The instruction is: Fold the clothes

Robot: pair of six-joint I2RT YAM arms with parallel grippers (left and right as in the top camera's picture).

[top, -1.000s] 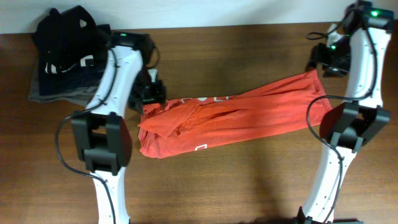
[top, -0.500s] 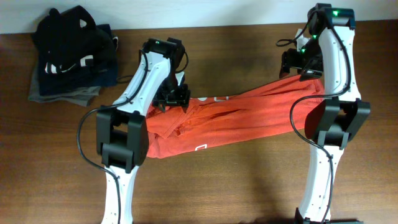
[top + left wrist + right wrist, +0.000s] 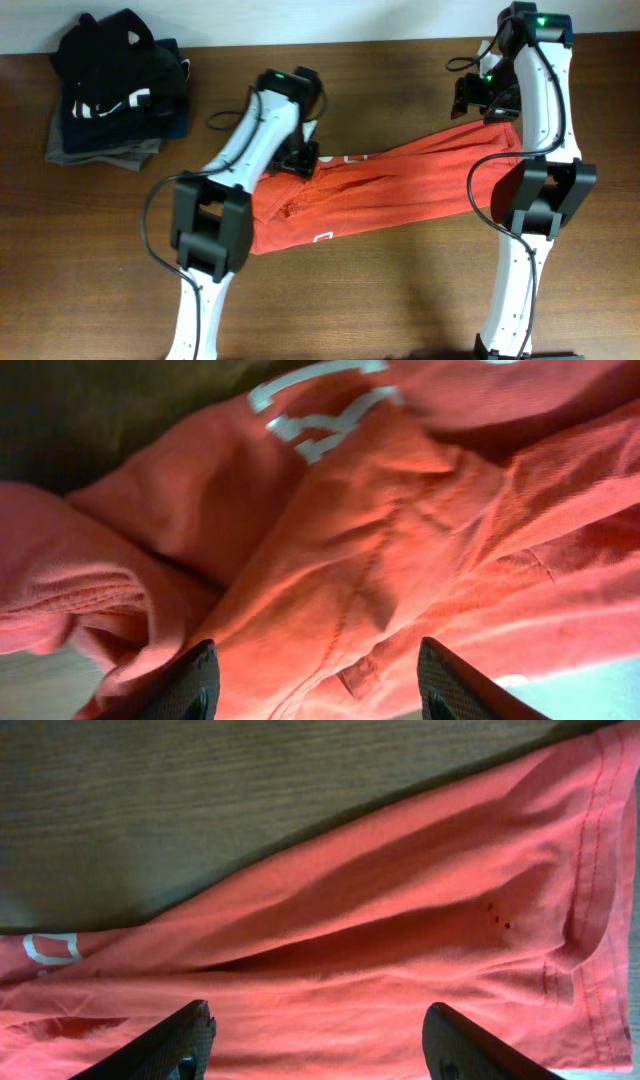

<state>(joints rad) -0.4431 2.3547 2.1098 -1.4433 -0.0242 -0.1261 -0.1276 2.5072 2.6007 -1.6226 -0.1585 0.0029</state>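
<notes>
at the far left a pile of dark folded garments (image 3: 110, 95) sits well apart from the work, and we leave it alone. next comes our left hand (image 3: 298, 160), low over the bunched left end of the orange-red t-shirt (image 3: 400, 185). from its wrist camera the fingers (image 3: 190, 685) stand apart, with rumpled cloth and white lettering (image 3: 320, 400) beyond them and nothing pinched that we can see. the t-shirt lies across the middle of the bench (image 3: 330, 310) as a long, loosely gathered band, slanting from the near left up to the far right, creased rather than flat. at its right end our right hand (image 3: 478, 100) hangs over the hem (image 3: 590, 870), fingers likewise apart and gripping nothing. we judge this an early step: finding holds on the two ends so the shirt can be spread or doubled, with no tidy fold made yet. the next move calls for each hand to come down on one clear edge, close without gathering extra layers, and pull evenly so the cloth does not twist. the bench is dark brown wood grain. a pale strip (image 3: 300, 20) runs along its far edge, and of the room we see nothing more.
</notes>
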